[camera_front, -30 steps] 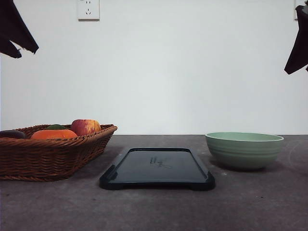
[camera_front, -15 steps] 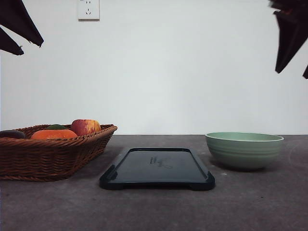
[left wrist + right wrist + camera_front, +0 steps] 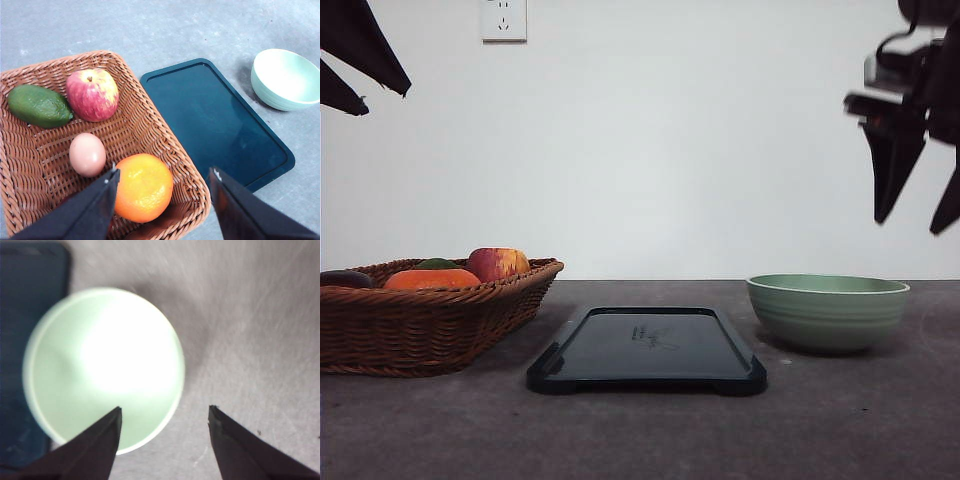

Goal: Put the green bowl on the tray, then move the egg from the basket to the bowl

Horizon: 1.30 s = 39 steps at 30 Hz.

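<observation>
Step in hand: the first, bowl to tray; not yet begun by contact.

Right claw (image 3: 917, 215): raised above the bowl (image 3: 828, 311), fingers spread apart, holding nothing. In the right wrist view one finger hangs over the bowl's near rim and the other over bare bench just beside it.

Bowl: upright and empty on the bench (image 3: 640, 430), toward the right edge, apart from the tray (image 3: 647, 350).

Tray: flat at mid-bench, nothing on it.

Left claw (image 3: 162, 177): high over the basket (image 3: 420, 325), fingers apart, holding nothing.

Basket: at the left edge of the bench. Contents in the left wrist view: egg (image 3: 87, 154), apple (image 3: 92, 94), orange (image 3: 144, 187), avocado (image 3: 38, 106). The egg lies loose on the weave, just beside the orange.

Next move, as judged: lower the right claw so the fingers straddle the bowl's wall at the rim, close, lift, carry toward the tray and set down flat. The rim is thin and the glaze looks smooth, so a shallow bite could slip.

Writing: a small scribble mark in the tray's middle, not readable. No brand or label seen elsewhere.
</observation>
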Tool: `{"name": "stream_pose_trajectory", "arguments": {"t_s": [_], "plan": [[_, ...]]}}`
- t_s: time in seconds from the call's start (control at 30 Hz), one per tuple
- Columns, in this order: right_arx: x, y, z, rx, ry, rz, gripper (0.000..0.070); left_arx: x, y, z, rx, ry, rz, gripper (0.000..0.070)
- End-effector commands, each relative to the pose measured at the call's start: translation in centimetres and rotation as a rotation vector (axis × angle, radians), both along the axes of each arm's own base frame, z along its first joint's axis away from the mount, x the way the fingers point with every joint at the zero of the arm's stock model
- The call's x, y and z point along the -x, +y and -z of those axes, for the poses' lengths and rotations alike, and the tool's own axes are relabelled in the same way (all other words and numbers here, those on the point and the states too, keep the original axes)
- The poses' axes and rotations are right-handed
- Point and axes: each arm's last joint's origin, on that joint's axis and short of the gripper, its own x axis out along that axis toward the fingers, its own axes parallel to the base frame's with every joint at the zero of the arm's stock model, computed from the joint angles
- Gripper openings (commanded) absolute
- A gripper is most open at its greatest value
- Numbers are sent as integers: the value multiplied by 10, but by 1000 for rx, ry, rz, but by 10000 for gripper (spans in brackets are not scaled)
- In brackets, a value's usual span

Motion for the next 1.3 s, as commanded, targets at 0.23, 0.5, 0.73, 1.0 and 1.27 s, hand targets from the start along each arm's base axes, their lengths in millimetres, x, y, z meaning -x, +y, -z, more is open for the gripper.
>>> {"name": "stream_pose_trajectory", "arguments": {"t_s": [0.23, 0.5, 0.73, 1.0, 1.27], "plan": [[-25, 2, 26, -10, 26, -30, 333, -2, -1, -6, 8, -20, 0, 367], [-37, 3, 52, -5, 90, -29, 264, -2, -1, -6, 26, -9, -12, 367], [-39, 3, 55, -5, 92, -29, 0, -2, -1, -6, 26, -9, -12, 367], [-33, 2, 48, -3, 111, -30, 0, -2, -1, -6, 26, -9, -12, 364], [-19, 5, 14, -10, 26, -45, 0, -2, -1, -6, 26, -8, -12, 362]]}}
